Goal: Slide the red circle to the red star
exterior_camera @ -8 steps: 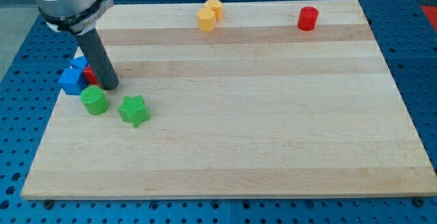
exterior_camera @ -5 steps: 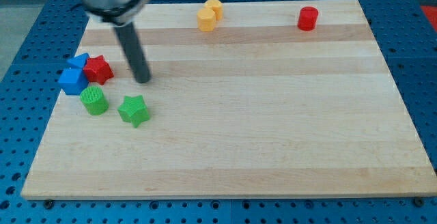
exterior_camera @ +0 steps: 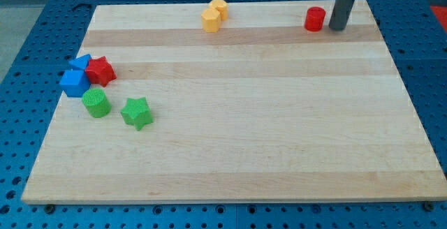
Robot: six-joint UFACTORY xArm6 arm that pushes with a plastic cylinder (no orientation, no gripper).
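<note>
Wood board (exterior_camera: 237, 152) fills the view; nearest the view's bottom sit the green star (exterior_camera: 137, 112) and green circle (exterior_camera: 96, 102), close together at the left. Just above them the red star (exterior_camera: 101, 70) touches two blue blocks (exterior_camera: 74, 79). At the view's top, two yellow blocks (exterior_camera: 214, 15) huddle together. Far right along that edge stands the red circle (exterior_camera: 315, 19), my tip (exterior_camera: 337, 28) just beside its right; no gripper here, only the rod

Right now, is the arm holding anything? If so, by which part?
Nothing is held; the arm ends in a bare rod. My tip stands just to the view's right of the red circle, a slight gap apparently between them.
</note>
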